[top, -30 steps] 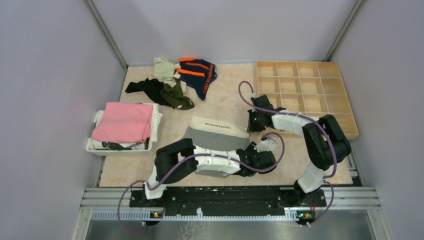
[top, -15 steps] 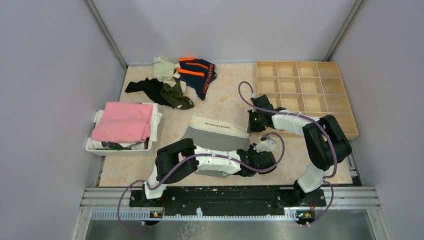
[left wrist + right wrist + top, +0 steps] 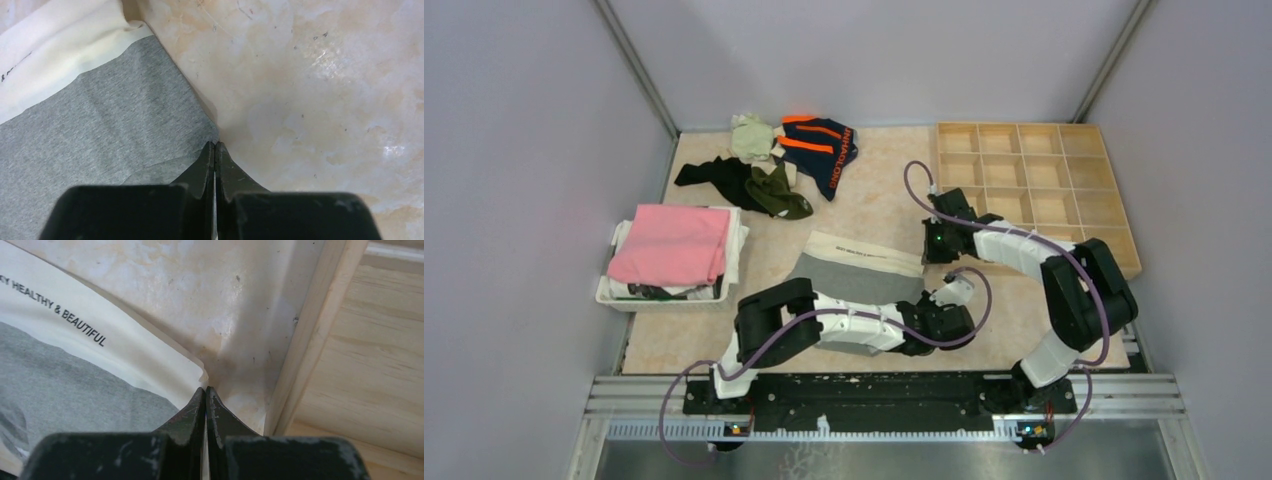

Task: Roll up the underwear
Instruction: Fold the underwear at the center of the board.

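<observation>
This is a robot laboratory, more exactly a closed test booth. Plain grey walls (image 3: 524, 150) with metal posts (image 3: 636, 65) in the corners stand around a small table (image 3: 874, 200). Two robot arms (image 3: 854, 325) with loose purple cables (image 3: 905, 182) are bolted on a metal rail (image 3: 624, 395) at its near edge.

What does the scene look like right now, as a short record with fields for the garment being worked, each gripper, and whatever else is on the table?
garment in work: grey underwear, spread flat, cream waistband on far side
left gripper: shut, seemingly pinching its near right corner
right gripper: shut, seemingly pinching the waistband's right end
other underwear: loose pile, far left
also there: wooden tray far right; pink cloth in basket, left
</observation>
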You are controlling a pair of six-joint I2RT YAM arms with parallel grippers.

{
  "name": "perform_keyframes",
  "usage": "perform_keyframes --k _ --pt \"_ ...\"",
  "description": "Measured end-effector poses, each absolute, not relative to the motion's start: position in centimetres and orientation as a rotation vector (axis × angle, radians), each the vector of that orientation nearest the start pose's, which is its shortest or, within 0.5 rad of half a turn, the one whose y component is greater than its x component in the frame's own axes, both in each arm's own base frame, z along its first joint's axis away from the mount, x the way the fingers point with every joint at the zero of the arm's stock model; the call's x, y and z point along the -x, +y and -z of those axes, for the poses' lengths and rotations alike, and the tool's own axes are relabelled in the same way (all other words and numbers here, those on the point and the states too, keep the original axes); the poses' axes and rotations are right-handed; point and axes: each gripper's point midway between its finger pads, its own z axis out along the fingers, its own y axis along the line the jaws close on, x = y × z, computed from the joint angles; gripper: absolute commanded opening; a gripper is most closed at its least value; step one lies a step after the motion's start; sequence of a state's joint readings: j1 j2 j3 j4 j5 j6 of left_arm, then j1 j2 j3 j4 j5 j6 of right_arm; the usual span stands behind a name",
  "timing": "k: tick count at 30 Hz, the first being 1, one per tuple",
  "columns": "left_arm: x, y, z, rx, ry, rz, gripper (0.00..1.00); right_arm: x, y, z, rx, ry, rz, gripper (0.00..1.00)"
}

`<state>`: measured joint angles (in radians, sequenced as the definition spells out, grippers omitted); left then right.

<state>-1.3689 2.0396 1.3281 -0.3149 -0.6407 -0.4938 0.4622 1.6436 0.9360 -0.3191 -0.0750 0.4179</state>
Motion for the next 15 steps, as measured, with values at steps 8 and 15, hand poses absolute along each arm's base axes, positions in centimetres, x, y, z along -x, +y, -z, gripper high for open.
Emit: perform_keyframes --k 8,15 --pt "-16.1 -42.5 -3.0 -0.851 2.222 0.16 0.0 -30.8 18.1 -8.5 0.098 2.53 -0.419 0.0" --pt "-14.3 -45.5 -5.2 -0.891 2.211 0.317 0.0 -29.8 15.9 -9.8 0.109 2.538 -0.294 0.0"
